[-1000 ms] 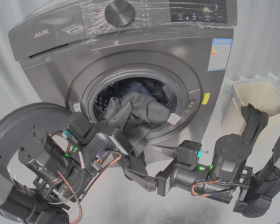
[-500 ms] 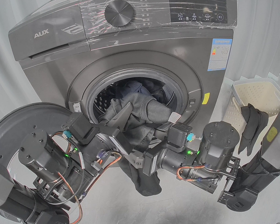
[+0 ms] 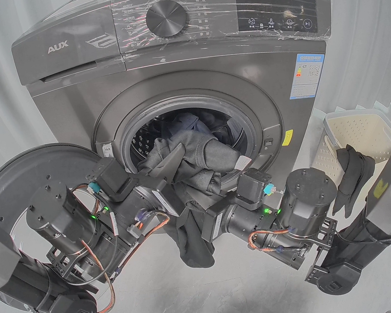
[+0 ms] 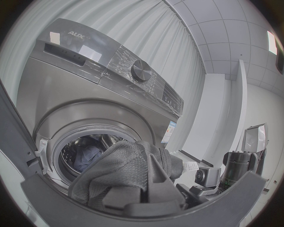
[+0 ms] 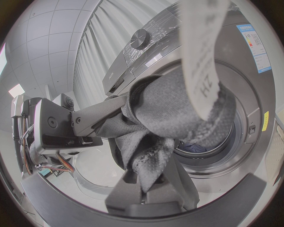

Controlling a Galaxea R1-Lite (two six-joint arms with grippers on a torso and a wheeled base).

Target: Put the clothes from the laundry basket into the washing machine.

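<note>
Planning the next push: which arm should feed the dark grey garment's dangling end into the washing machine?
Right, probably: the right gripper clamps the dark grey cloth garment just above its dangling end, below the round opening of the grey washing machine.

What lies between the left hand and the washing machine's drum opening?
A bunched dark grey fabric garment, gripped by the left hand, spills over the opening's rim; head view shows it.

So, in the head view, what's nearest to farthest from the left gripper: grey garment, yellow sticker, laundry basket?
1. grey garment, held in the left gripper.
2. yellow sticker, on the washing machine front, to the right.
3. laundry basket, farthest right.
</note>
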